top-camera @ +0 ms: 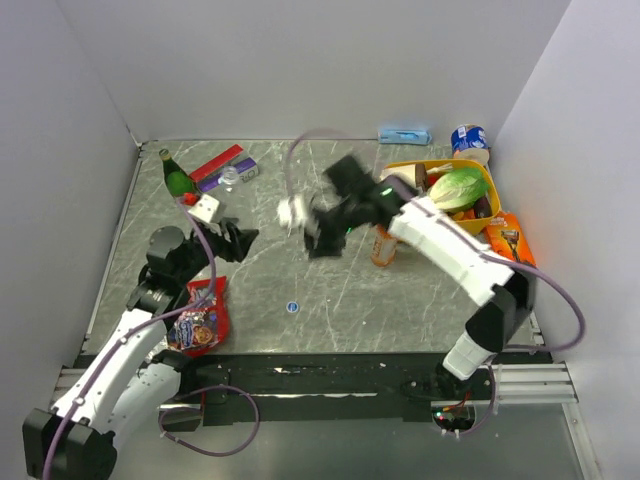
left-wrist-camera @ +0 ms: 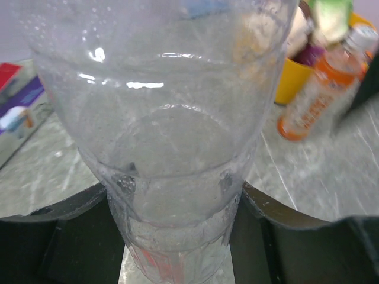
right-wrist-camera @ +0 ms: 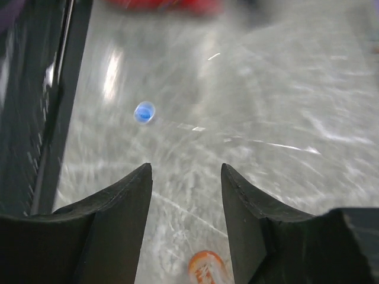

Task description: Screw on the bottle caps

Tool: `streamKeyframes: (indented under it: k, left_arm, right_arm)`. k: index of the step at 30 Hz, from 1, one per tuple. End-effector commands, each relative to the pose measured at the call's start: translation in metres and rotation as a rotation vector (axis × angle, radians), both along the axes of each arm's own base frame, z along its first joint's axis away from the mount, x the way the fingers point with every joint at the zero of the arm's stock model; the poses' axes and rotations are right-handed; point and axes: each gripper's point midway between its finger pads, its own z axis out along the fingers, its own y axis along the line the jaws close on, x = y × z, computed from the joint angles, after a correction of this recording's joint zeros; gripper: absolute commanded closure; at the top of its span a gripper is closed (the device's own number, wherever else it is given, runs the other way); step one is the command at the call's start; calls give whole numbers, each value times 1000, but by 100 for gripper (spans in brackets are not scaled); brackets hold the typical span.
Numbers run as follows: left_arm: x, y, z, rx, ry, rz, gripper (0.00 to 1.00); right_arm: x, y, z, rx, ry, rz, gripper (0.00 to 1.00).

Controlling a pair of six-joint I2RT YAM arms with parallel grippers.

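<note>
On the grey marbled worktop (top-camera: 400, 300), a dark green glass bottle (top-camera: 177, 178) stands upright at upper left, near a red box (top-camera: 217, 162). At upper right, a yellow bowl (top-camera: 441, 162) holds a green cabbage (top-camera: 458, 188); a red snack packet (top-camera: 203, 318) lies lower left.

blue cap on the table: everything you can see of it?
The blue cap is a tiny round disc, seemingly plastic, lying alone on the grey marbled table, toward the near edge between the arms, right of a red snack packet. Nothing touches it. In the right wrist view it is blurred, ahead and left of the open, empty right gripper. Which face is up cannot be told.
</note>
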Motion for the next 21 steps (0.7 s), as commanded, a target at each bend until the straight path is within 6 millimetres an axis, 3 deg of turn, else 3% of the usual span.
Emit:
streamKeyframes:
  k: [1, 5, 11, 21]
  left_arm:
    - [10, 30, 30, -107, -58, 149, 99]
    - [8, 47, 36, -121, -65, 221, 99]
    - [7, 66, 39, -119, -66, 298, 99]
    - [9, 72, 35, -85, -54, 315, 99]
  right_arm:
    - [-21, -2, -90, -261, -194, 329, 44]
    - [-21, 21, -135, -313, -262, 478, 44]
    - [-27, 45, -179, -337, -280, 605, 46]
    - [-51, 61, -212, -331, -227, 737, 45]
